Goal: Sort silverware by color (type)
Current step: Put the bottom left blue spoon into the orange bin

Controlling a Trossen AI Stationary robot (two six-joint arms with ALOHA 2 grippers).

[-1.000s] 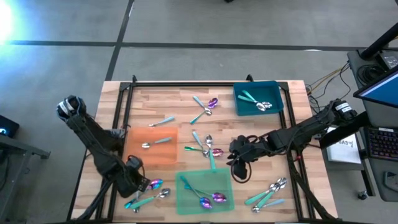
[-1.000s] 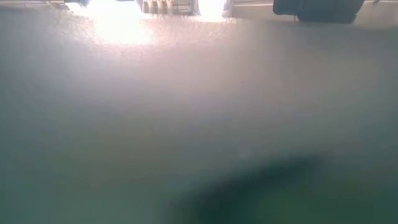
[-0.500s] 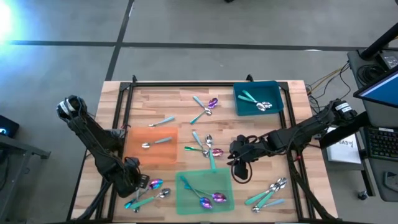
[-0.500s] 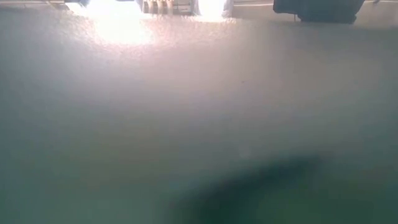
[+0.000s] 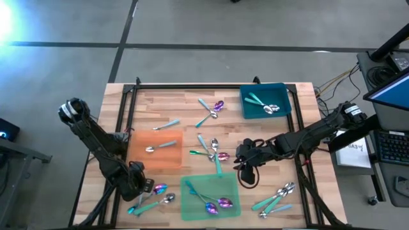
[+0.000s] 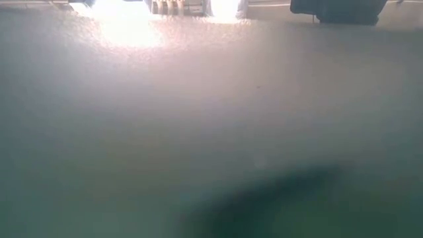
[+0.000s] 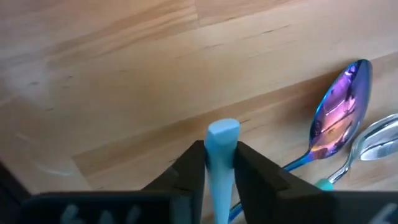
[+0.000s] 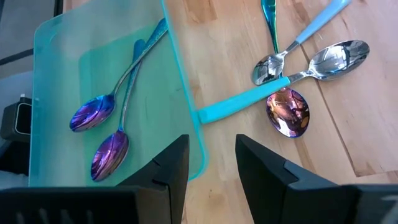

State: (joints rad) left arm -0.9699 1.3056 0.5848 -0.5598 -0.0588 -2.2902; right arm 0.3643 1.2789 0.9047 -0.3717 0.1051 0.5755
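**Left gripper clamps a pale blue handle at the near-left corner**

While the right arm waits mid-table, the left gripper [image 5: 142, 188] is down low at the near-left corner of the table [image 5: 172, 105], and the left wrist view shows its fingers [image 7: 189, 167] pinched on a pale blue handle [image 7: 222, 158] that stands up between them. Just beside that grip lie a purple spoon [image 7: 339, 115] and the edge of a silver spoon [image 7: 379, 140], both flat on the wood.

Over on the other side, the right gripper [image 5: 246, 167] hovers just right of the green mat [image 5: 192, 204], fingers [image 8: 169, 163] spread apart and holding nothing. Below it, the right wrist view catches two purple spoons [image 8: 102, 112] lying on the green mat, and a little cluster [image 8: 292, 74] of two silver spoons and one purple spoon resting on bare wood just off the mat's edge.

Silverware is scattered across the table. One silver spoon sits on the orange mat [image 5: 137, 160]. A couple of spoons lie in the teal bin [image 5: 284, 89] at the far right. Another pair [image 5: 211, 110] rests at the far centre, a lone spoon [image 5: 167, 124] lies just beyond the orange mat, and a bunch [image 5: 276, 198] sits at the near-right corner. The low view shows only haze.
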